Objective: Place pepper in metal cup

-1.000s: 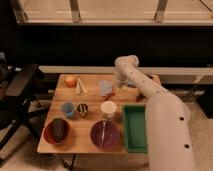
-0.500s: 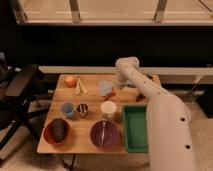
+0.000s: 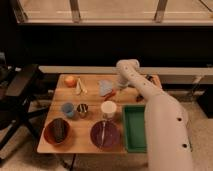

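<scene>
A wooden surface [image 3: 92, 100] seen from above and in front, with the robot's pale arm [image 3: 160, 120] rising from the lower right and bending over the far right part of the surface. The claw [image 3: 119, 88] hangs at the end of the arm, low over the far half of the surface, with its fingers standing apart and nothing clamped between them.

The pepper [image 3: 111, 93], slim and red-orange, lies on the surface just beside the claw, on its near-left side; whether the two touch cannot be told. A crumpled blue cloth [image 3: 104, 87] lies directly to the left of the pepper.

The metal cup [image 3: 82, 109], small and dark, stands upright in the middle row, well apart from the pepper. It sits just beside a light-blue cup [image 3: 67, 109] on its left, with a white cup [image 3: 108, 108] farther to its right.

- Far left corner: a round orange fruit [image 3: 70, 81], with a pale yellowish item [image 3: 80, 86] next to it.
- Near row: a reddish-brown bowl [image 3: 57, 131], then a purple bowl [image 3: 105, 135] with a utensil resting in it.
- Right side: a green tray [image 3: 134, 127], partly covered by the arm.

A dark office chair [image 3: 22, 92] stands on the floor to the left of the surface.
</scene>
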Controlling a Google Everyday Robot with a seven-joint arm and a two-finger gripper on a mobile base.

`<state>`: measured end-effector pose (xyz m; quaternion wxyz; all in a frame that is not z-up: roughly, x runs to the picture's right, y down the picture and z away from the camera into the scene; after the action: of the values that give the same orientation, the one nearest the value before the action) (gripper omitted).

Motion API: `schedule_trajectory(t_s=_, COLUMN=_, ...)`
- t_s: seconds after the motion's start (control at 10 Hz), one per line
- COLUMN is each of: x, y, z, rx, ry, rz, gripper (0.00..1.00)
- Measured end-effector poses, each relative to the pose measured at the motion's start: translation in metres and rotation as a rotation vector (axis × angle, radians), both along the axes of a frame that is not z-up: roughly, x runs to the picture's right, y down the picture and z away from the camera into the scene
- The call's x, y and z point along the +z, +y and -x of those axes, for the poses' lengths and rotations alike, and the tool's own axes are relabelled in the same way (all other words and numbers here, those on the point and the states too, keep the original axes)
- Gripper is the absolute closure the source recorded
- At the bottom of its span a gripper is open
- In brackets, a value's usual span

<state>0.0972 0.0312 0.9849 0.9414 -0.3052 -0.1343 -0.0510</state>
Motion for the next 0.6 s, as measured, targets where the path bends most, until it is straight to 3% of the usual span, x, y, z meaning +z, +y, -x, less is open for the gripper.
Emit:
schedule_trajectory(t_s=0.1, x=0.0006, y=-0.0016, z=-0.0021, rx=-0.002, ry=0.004, rz=0.001, gripper=0.36)
schedule_trajectory(t_s=0.3, x=0.0008, y=-0.0031, z=-0.0029, rx=-0.017, ry=0.004, rz=-0.001, gripper=0.53)
schedule_trajectory(t_s=0.6, x=-0.0066, y=0.0033, z=-0.0074, rx=-0.036, ry=0.015, rz=0.005, gripper=0.85)
